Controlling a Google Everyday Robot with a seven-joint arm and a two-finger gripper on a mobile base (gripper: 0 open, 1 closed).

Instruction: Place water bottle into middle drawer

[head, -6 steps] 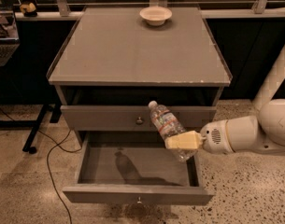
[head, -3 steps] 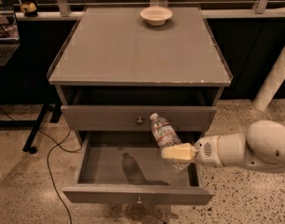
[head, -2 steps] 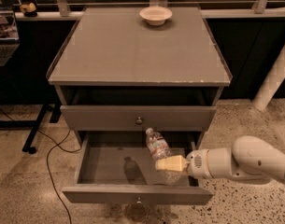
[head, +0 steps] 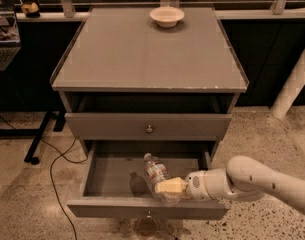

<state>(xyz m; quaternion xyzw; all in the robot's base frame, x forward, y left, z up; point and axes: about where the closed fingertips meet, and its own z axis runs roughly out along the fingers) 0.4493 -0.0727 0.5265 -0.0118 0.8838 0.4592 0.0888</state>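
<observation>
The water bottle (head: 156, 173) is clear crinkled plastic with a pale label. It tilts with its cap up and to the left inside the open middle drawer (head: 117, 207). My gripper (head: 169, 187) comes in from the right on a white arm. Its cream fingers (head: 168, 186) are shut on the bottle's lower body, low over the drawer floor near the front right. The bottle's base shows below the fingers, but I cannot tell if it touches the floor. The drawer is pulled out, its knob (head: 149, 215) at the front.
The upper grey drawer (head: 148, 127) is closed, with a small knob (head: 149, 129). A shallow cream bowl (head: 166, 16) sits at the back of the cabinet top (head: 142, 54). A black cable (head: 54, 179) trails on the floor at the left. A white post (head: 294, 86) stands at the right.
My gripper has carried the bottle down and left from in front of the upper drawer into the open middle drawer. The arm has dropped lower at the right.
</observation>
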